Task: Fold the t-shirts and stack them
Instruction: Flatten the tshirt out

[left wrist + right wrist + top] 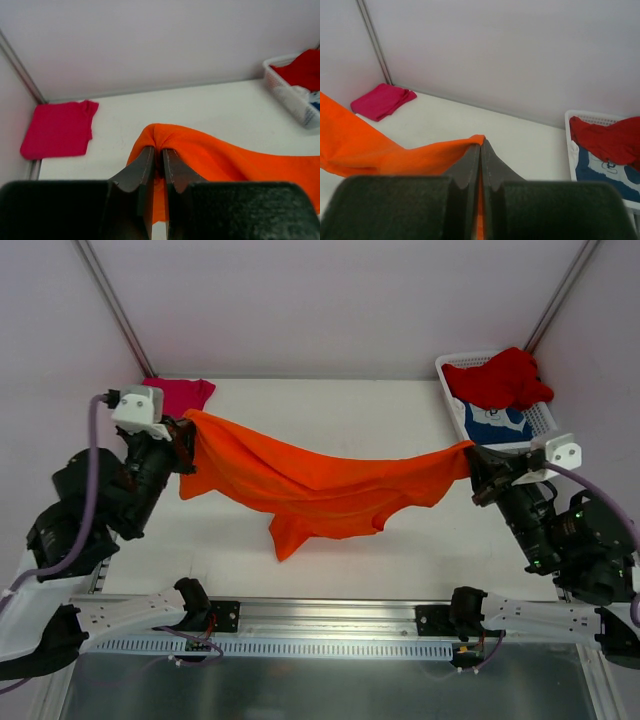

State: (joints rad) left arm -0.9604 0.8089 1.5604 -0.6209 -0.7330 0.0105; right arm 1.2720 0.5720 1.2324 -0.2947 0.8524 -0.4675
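bright orange cloth t-shirt (pixel 310 485), clamped by left gripper (pixel 188 446) and right gripper (pixel 472 464): hold taut, lay flat beside white lattice basket (pixel 446 366).

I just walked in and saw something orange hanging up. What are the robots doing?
Two robot arms hold an orange t-shirt stretched between them above the table. The left gripper pinches one end, the right gripper pinches the other, and the middle sags. A pink t-shirt lies folded in the far left corner. A red t-shirt and a blue t-shirt lie in the white basket, far right.
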